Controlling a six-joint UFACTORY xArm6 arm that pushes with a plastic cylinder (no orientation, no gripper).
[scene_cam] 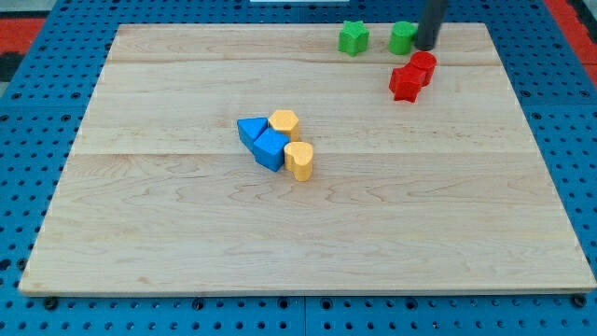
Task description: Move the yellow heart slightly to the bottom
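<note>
The yellow heart (299, 160) lies near the board's middle, touching the lower right of a blue block (270, 148). A blue triangle (250, 130) sits to the left of that, and a yellow hexagon (284, 122) sits just above the heart. My tip (426, 47) is at the view's top right, far from the yellow heart. It stands next to the right side of a green block (403, 37) and just above a red block (423, 66).
A green star (354, 37) lies at the top, left of the green block. A red star (405, 84) touches the red block's lower left. The wooden board (308, 243) rests on a blue pegboard surface (28, 140).
</note>
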